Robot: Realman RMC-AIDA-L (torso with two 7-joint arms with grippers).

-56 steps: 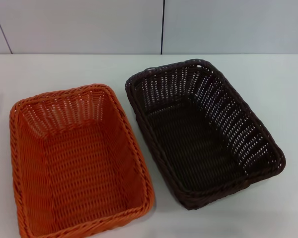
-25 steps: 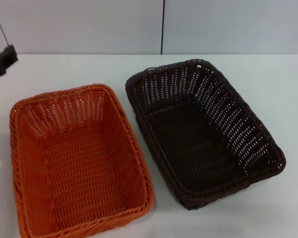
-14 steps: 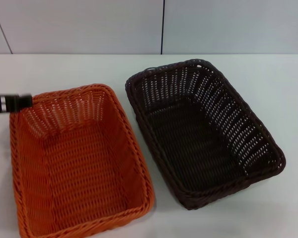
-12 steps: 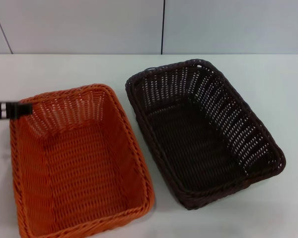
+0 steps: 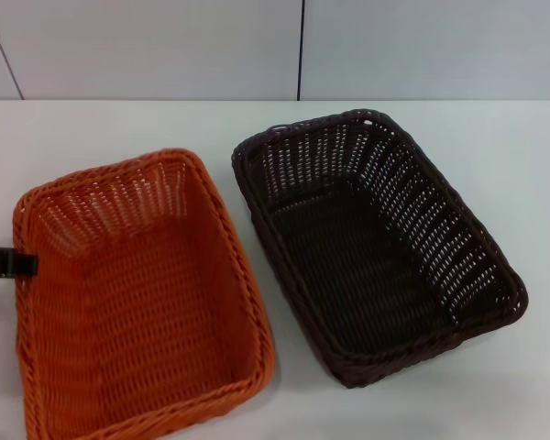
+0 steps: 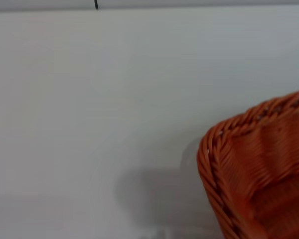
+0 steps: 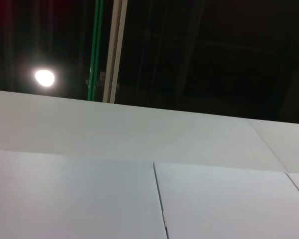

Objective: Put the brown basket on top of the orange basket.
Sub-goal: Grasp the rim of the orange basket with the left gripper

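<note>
While the left gripper [image 5: 7,264] sits at the left rim of the orange basket [image 5: 142,298], I see only its black tip at the head view's edge; I cannot tell whether it is spread or closed, or whether it grips the rim. The orange basket rests on the white table [image 5: 522,165]. The brown basket [image 5: 376,243] stands just beside it on the right, apart from it. I see no right gripper.
</note>
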